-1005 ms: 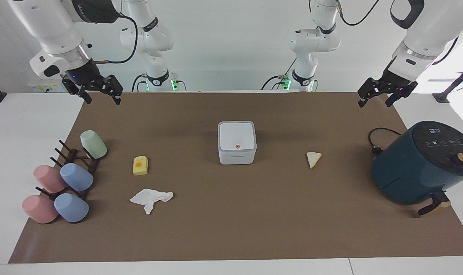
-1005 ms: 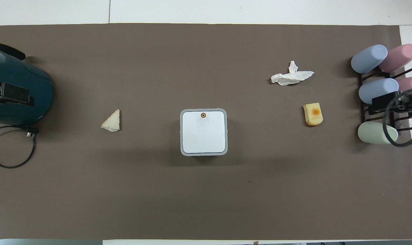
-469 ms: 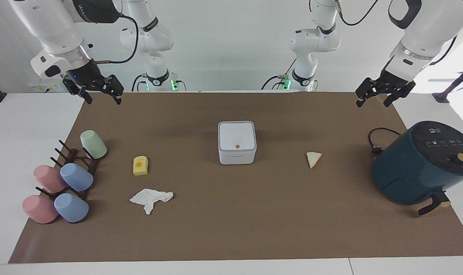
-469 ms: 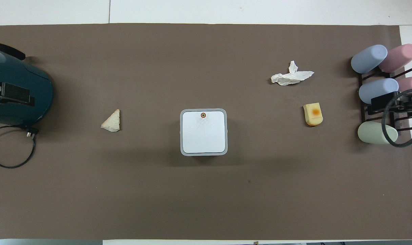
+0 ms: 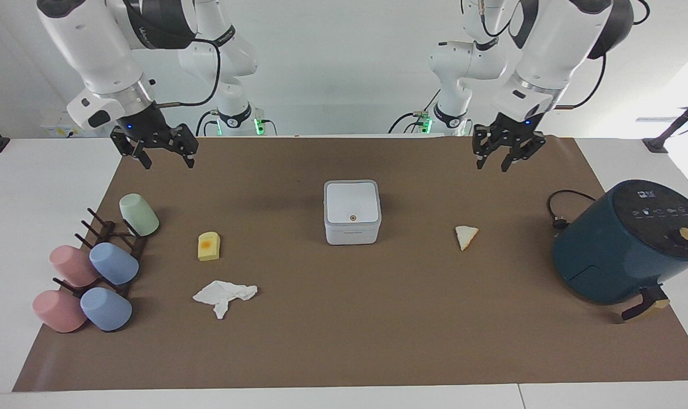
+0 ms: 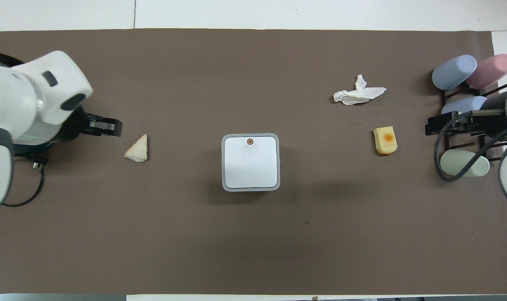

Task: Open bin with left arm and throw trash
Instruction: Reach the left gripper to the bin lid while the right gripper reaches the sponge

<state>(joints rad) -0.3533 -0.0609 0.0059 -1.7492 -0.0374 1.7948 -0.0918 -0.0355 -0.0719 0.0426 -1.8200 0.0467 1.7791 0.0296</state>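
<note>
Left gripper [image 5: 507, 154], fingers closing and empty, moves above the mat toward the cream wedge; right gripper [image 5: 160, 152], spread, hangs near the corresponding corner. One bin [image 5: 352, 212], lid shut, sits mid-bench: probably light, stiff, slippery; lift at the lid's edge. Three light scraps: spongy yellow block [image 5: 209, 246], cream wedge [image 5: 466, 236], soft tissue [image 5: 224, 295]. Five cups [image 5: 113, 263], one air fryer [image 5: 628, 241].

White table [image 5: 15, 187] under brown mat [image 5: 344, 341], bin [image 5: 352, 212], scraps, cup rack [image 5: 114, 250], air fryer [image 5: 625, 241]
</note>
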